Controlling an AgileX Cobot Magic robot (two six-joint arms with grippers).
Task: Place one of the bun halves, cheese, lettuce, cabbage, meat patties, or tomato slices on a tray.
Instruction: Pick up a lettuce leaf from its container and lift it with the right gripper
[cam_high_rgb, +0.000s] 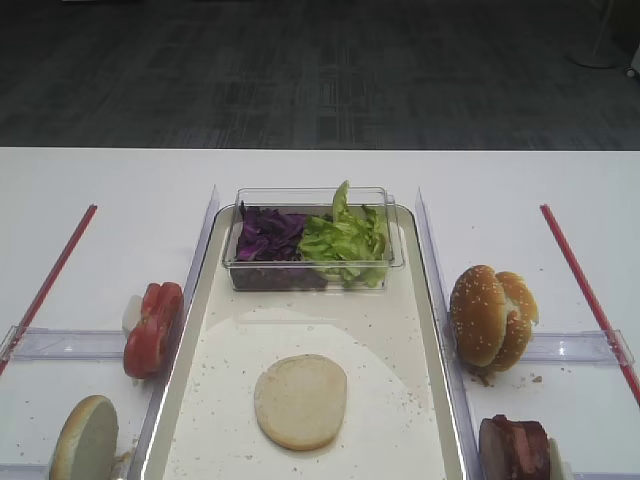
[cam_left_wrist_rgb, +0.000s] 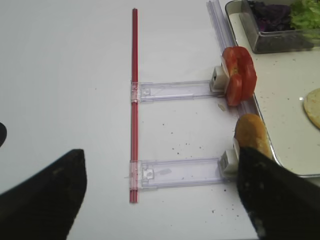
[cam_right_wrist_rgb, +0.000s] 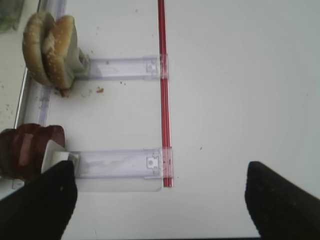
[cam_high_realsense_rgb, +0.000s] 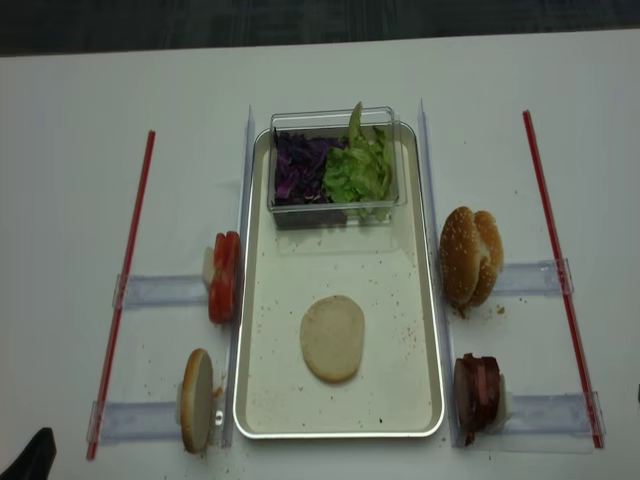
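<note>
The white tabletop (cam_high_realsense_rgb: 70, 120) carried everything, and the long rectangular silver-rimmed tray with a cream speckled floor (cam_high_realsense_rgb: 412, 330) lay at its centre. At the tray's far end sat a small clear plastic tub (cam_high_realsense_rgb: 335, 205), holding dark purple shredded cabbage (cam_high_realsense_rgb: 295, 170) on the left and ruffled light-green lettuce (cam_high_realsense_rgb: 358, 168) on the right. One flat pale cream bun half (cam_high_realsense_rgb: 332, 338) lay on the tray floor toward its near end, apart from the tub. Right of the tray, two golden sesame-seeded bun halves (cam_high_realsense_rgb: 470, 256) stood on edge in a narrow clear plastic holder (cam_high_realsense_rgb: 530, 277), and nearer, the dark reddish-brown meat patties (cam_high_realsense_rgb: 475, 390) stood in another. Left of the tray, glossy red tomato slices (cam_high_realsense_rgb: 224, 276) stood on edge, with another pale bun half (cam_high_realsense_rgb: 194, 413) nearer the front. Two thin red strips (cam_high_realsense_rgb: 130, 270) ran along the outer sides. The right gripper (cam_right_wrist_rgb: 160, 200) hovered over bare table with its fingers spread wide, holding nothing; the left gripper (cam_left_wrist_rgb: 160, 195) likewise stood wide apart and empty.
</note>
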